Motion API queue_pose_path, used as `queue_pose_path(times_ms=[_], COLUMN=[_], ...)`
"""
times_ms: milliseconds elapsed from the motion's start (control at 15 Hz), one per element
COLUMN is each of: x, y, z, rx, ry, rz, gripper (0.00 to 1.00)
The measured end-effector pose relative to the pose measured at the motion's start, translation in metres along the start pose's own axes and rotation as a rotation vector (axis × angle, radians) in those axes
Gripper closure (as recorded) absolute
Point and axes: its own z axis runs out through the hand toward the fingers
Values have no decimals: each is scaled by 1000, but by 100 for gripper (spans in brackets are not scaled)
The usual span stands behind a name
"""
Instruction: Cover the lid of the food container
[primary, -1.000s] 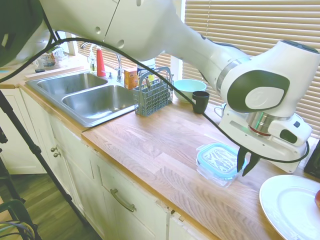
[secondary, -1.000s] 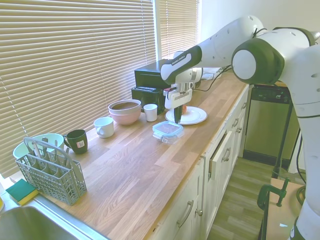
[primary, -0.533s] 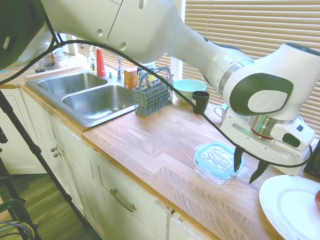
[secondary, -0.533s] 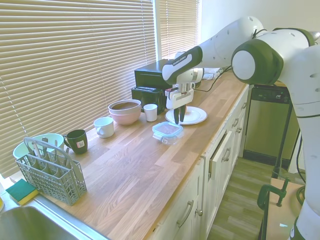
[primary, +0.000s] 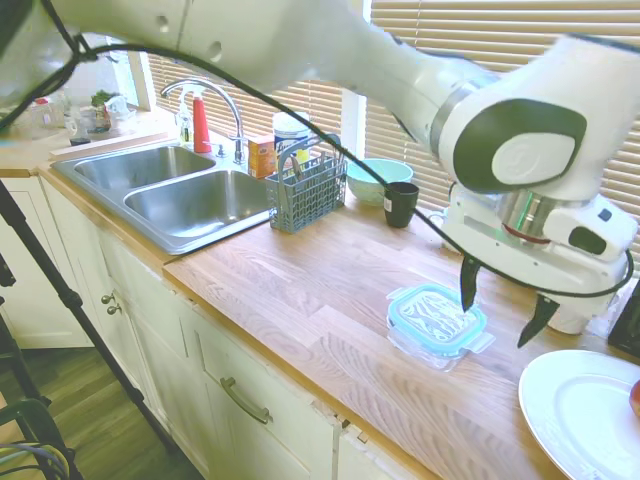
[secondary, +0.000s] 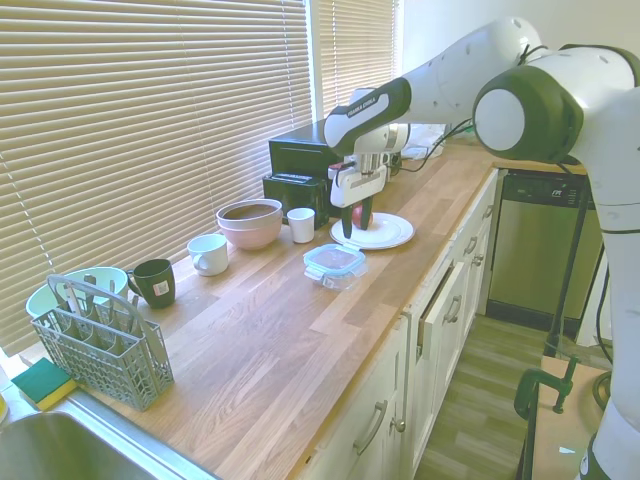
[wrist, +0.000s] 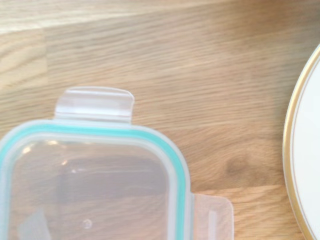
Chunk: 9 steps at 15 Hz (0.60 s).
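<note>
The clear lid (primary: 436, 320) with its teal-blue rim lies flat on top of the small glass food container (primary: 423, 349) on the wooden counter; both also show in the second exterior view, lid (secondary: 336, 257) on container (secondary: 333, 272). In the wrist view the lid (wrist: 95, 185) fills the lower left, two snap tabs sticking out. My gripper (primary: 500, 306) hangs open above the container's far right side, its fingers spread wide and holding nothing. From the other side the gripper (secondary: 356, 222) is seen raised between container and white plate.
A white plate (primary: 580, 412) with a red fruit sits right of the container. A black mug (primary: 401, 203), green bowl (primary: 378, 179), grey cutlery basket (primary: 305, 192) and steel sink (primary: 190, 200) lie to the left. A pink bowl (secondary: 250, 222), white cups and black appliance (secondary: 300, 167) stand by the blinds.
My gripper has opened from nearly shut to wide apart and risen off the lid, which stays resting on the container.
</note>
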Motion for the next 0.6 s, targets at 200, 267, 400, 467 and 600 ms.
queue_pose_path(times_ms=[200,267,400,467,600], x=[-39,-57,-93,-113,-145], y=[-11,-18,-39,-49,-67], z=[-33,-43,-55,-56,-51], rx=[-11,-14,-24,-33,-51], ry=[34,50,76,84,98], rz=[-13,-20,-27,-25,-24], gripper=[0,0,0,0,0])
